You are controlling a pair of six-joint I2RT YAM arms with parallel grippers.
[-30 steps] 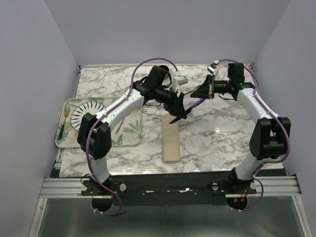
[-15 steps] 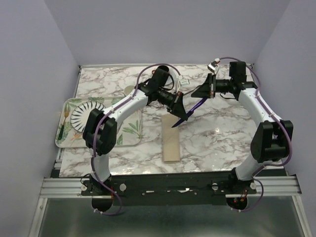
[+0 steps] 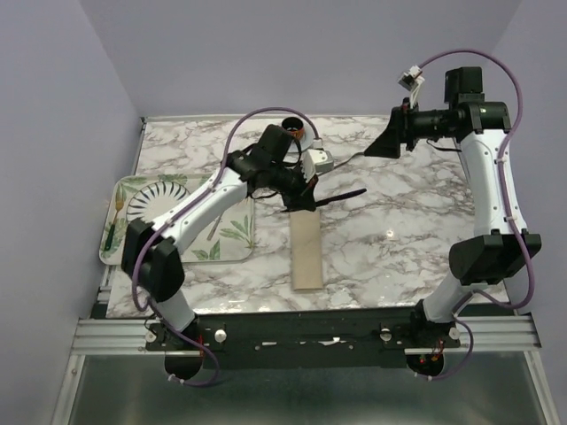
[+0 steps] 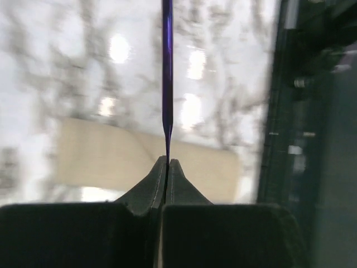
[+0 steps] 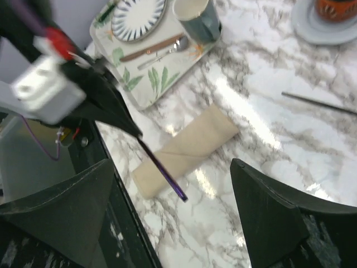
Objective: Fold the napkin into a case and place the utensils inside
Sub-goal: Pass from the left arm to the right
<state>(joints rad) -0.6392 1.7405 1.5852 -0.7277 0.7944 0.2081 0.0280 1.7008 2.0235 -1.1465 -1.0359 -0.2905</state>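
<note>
Aloft, left gripper (image 4: 167, 165) pinches knife (image 4: 167, 67) above case (image 4: 106, 159); right gripper (image 3: 383, 147) gapes.

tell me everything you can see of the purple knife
The purple knife is slim, dark and glossy. The left gripper is shut on one end, and the rest juts free to the right, in the air over the marble table by the far end of the folded case. The left wrist view shows it edge-on, as a thin line. Nothing else touches it; the right gripper is open and well apart.
</note>
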